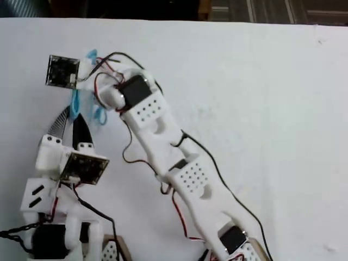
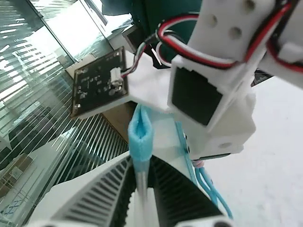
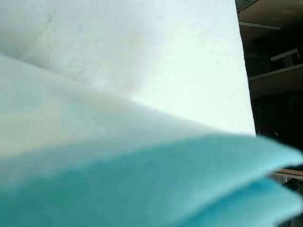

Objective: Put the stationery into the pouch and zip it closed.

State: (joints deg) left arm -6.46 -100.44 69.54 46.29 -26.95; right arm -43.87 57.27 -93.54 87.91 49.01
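High view, pouch: where? (observer)

Pouch point(image 1: 74, 101), pale blue, seen edge-on. It sits on the left side of the white table point(image 1: 261, 81), between my two claws. Thin blue cords from it show just beside my right claw point(image 1: 91, 82), on its far side and its near side. (me)

Claws? (observer)

Left claw point(image 2: 141, 161) comes from the near left and is together, clamped on a thin blue edge of the pouch. Whether that edge is zip pull or seam, I cannot tell. The right arm point(image 1: 179, 168) lies from the near right across to the far left, with its claw at the pouch. In the right wrist view blue cloth lies close against the camera, with white table beyond. Whether that claw is apart or together, I cannot tell. (me)

Progress? (observer)

Judgement only. Whether the stationery is inside is hidden by the cloth. The zip line is hidden too, so I cannot tell if it is run. Both arms are gathered on the pouch, one with a firm pinch on its edge. I read that as work on the pouch itself: either bracing the mouth for loading or the zip stroke. (me)

Left to do? (observer)

At the least, get the zip shut along its whole length, then let go of the pouch. If the stationery is not in yet, that comes first. (me)
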